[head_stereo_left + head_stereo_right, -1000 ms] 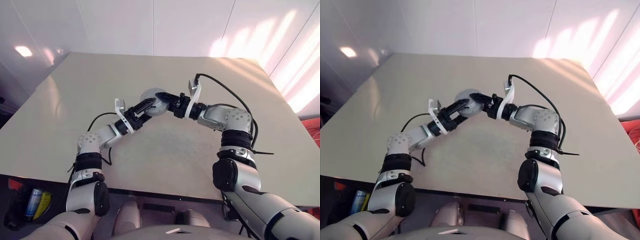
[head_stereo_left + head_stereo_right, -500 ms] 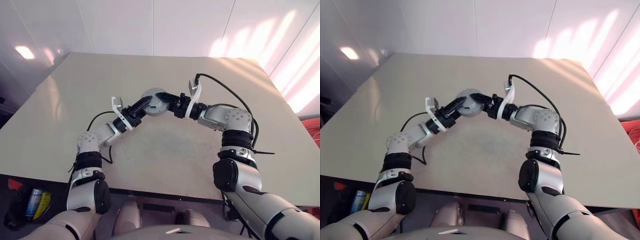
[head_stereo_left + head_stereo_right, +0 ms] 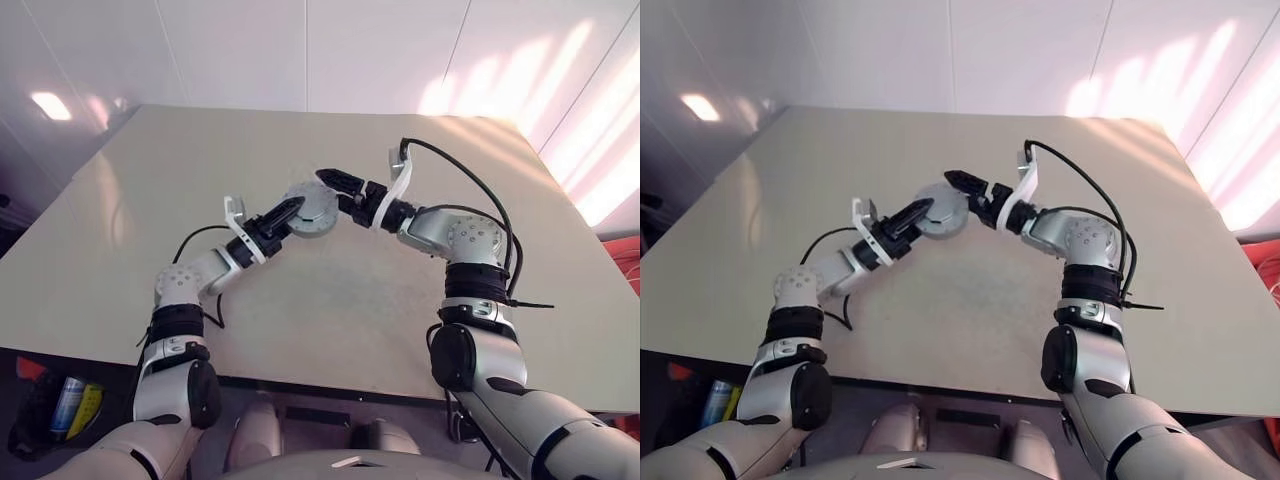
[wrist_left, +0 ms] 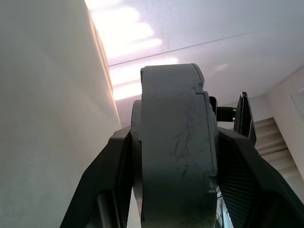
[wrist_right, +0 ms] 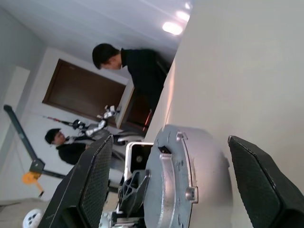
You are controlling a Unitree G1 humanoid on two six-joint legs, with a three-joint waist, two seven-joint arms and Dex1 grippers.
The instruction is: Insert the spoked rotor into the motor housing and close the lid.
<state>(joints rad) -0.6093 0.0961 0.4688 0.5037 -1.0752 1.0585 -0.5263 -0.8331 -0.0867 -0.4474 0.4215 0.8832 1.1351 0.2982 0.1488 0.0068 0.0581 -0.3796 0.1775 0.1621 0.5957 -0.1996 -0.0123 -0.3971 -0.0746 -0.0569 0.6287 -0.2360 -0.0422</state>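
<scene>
Above table, left gripper clamping motor housing, right gripper wide

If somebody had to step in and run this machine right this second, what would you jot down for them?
Left gripper: shut on the motor housing, gripping the grey round assembly edge-on above the table; the left wrist view shows its fingers pressed on both sides.
Right gripper: open, fingers spread wide on either side of the housing, not gripping it.
The lid appears folded shut against the housing; I cannot see the spoked rotor, so whether it is inside cannot be told.
Left to do: confirm the lid is fully closed, then set the assembly down.
People stand in the background of the right wrist view.
</scene>
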